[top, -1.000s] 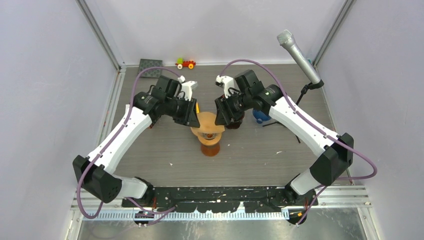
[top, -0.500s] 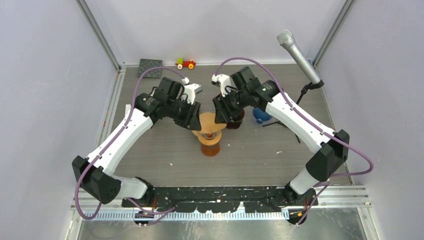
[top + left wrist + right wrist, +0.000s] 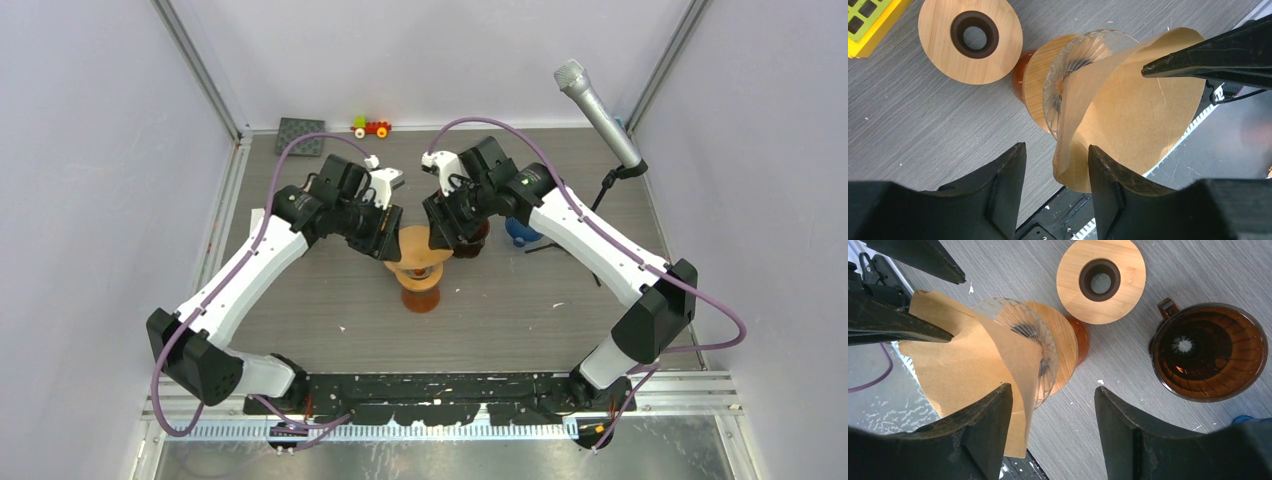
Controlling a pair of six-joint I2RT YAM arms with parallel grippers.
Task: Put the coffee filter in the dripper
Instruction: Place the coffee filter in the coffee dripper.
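A brown paper coffee filter (image 3: 1128, 115) sits opened in the ribbed glass dripper (image 3: 1073, 55), which stands on a wooden collar over an amber base (image 3: 421, 295). The filter also shows in the right wrist view (image 3: 963, 365), rising well past the glass rim (image 3: 1033, 335). My left gripper (image 3: 1055, 165) is open, with the filter's lower edge loose between its fingers. My right gripper (image 3: 1053, 405) is open at the opposite side, the filter's edge just inside its left finger (image 3: 983, 430). In the top view both grippers flank the dripper (image 3: 415, 250).
A wooden disc with a dark hole (image 3: 1100, 280) lies beside the dripper. A brown glass mug (image 3: 1208, 350) stands to its right. A yellow block (image 3: 868, 20), a blue object (image 3: 520, 232), a microphone on a stand (image 3: 598, 110), a toy car (image 3: 371, 127) and a dark mat (image 3: 300, 135) lie farther off.
Both grippers have moved in a little closer to the dripper from either side. The dripper and filter have stayed in place.
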